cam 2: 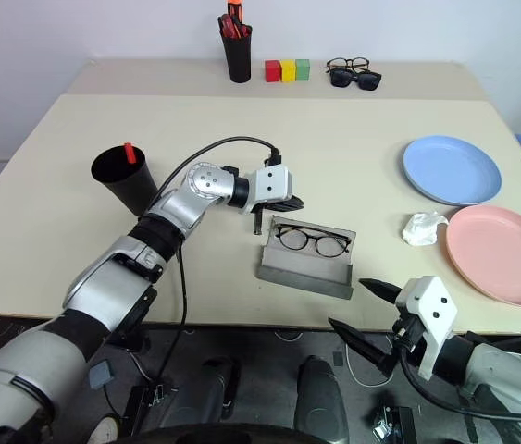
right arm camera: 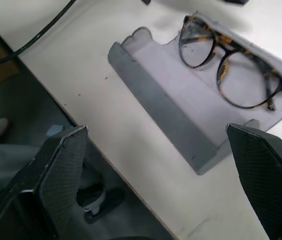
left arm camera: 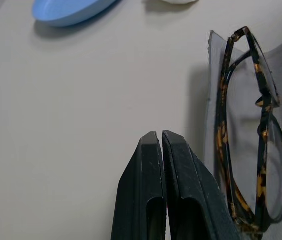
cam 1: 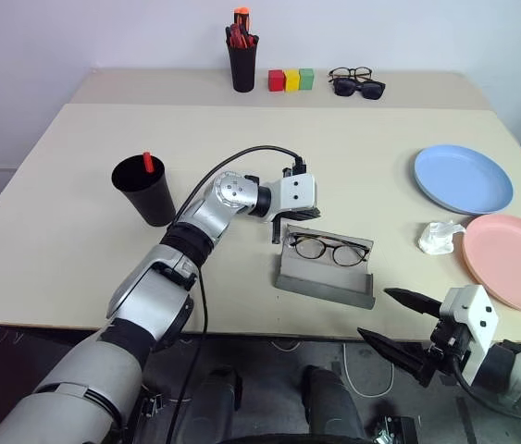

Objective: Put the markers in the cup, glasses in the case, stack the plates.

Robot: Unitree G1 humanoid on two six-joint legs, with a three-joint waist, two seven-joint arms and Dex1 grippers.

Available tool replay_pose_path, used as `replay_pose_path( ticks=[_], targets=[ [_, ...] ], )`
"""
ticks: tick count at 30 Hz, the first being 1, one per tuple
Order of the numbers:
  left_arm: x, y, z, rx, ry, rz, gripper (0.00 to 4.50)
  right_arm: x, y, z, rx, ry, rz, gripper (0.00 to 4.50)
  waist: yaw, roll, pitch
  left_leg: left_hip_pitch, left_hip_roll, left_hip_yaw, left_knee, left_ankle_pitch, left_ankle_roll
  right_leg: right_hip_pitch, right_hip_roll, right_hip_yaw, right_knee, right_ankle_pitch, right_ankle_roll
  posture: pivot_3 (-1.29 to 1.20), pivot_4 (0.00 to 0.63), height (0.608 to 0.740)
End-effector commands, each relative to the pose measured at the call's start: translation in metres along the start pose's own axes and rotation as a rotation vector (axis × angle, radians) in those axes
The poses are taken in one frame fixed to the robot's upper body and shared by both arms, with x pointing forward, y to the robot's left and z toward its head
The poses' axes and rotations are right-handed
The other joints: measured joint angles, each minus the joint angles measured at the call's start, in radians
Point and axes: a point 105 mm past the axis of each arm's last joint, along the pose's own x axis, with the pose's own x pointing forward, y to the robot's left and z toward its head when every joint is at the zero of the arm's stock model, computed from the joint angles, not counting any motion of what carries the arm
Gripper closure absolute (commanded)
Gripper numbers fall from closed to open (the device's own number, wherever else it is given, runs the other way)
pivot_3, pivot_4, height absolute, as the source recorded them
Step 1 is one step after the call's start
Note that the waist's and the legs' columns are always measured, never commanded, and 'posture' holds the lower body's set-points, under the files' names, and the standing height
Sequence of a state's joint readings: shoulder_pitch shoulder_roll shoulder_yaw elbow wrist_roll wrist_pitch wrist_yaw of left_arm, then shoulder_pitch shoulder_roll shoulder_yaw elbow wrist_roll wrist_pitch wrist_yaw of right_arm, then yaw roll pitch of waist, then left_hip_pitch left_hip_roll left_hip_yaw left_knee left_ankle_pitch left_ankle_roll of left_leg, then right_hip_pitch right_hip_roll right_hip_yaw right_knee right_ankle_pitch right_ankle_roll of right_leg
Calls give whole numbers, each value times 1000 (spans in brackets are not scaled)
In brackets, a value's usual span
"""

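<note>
Grey case lies open near the counter's front edge, long axis along that edge, glasses inside. Left gripper, shut and empty, sits at its left end, farther back than the wide-open, empty right gripper.

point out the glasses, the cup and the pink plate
glasses [cam 1: 328,250], left eye view, on the bridge
cup [cam 1: 154,202], left eye view, on the outer wall
pink plate [cam 1: 517,264], left eye view, on its bare middle

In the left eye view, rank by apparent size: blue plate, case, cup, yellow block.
Largest to smallest:
1. Blue plate
2. Case, close to the plate's width, but nearer the camera, so unsure
3. Cup
4. Yellow block, smallest, though farthest away
</note>
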State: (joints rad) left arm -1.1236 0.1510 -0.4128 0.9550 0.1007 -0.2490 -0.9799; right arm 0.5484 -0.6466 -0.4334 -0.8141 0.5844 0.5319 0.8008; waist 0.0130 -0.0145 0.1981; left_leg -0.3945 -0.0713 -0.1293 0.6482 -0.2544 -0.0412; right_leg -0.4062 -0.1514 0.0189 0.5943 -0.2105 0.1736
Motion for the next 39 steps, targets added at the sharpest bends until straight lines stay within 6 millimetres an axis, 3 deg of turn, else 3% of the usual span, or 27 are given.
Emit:
replay_pose_path(
  ticks=[1,5,11,15,21,22,29,39],
  targets=[
    [-8,23,17,40,-40,78,4414,2,8,16,-43,-49,8,0,0,0,0,0,0,0,0,0,0,0,0,0,0,0,0,0,150,739],
    [-19,29,20,-13,-79,81,4414,17,8,24,-85,-54,45,0,-2,-1,0,0,0,0,0,0,0,0,0,0,-1,0,0,0,150,739],
    [-54,10,25,-129,-194,-25,4414,39,-16,40,-190,-23,78,0,-6,0,0,0,0,-1,0,0,0,-1,0,0,1,0,-1,0,150,739],
    [-88,-22,30,-212,-233,-121,3192,46,-27,51,-233,-20,109,0,-11,0,0,0,1,-2,-2,0,0,-2,1,0,1,3,-5,0,150,739],
    [-137,-55,34,-283,-203,-98,210,56,-54,41,-262,33,149,0,-5,-1,1,0,0,-2,-1,0,0,-1,0,0,1,3,-5,0,150,739],
    [-142,-59,34,-266,-191,-100,47,58,-57,39,-267,35,156,0,-5,-1,1,0,0,-2,-1,0,0,-1,1,0,2,3,-5,0,150,739],
    [-155,-78,30,-248,-134,-93,47,78,-78,22,-328,70,179,0,-11,0,0,3,1,-1,0,0,-1,1,1,0,1,1,-9,0,150,739],
    [-156,-92,14,-325,-80,-4,47,106,-81,31,-318,34,254,0,-29,0,1,2,1,-1,-1,0,-1,0,1,1,2,4,-7,0,150,739]
  ],
)
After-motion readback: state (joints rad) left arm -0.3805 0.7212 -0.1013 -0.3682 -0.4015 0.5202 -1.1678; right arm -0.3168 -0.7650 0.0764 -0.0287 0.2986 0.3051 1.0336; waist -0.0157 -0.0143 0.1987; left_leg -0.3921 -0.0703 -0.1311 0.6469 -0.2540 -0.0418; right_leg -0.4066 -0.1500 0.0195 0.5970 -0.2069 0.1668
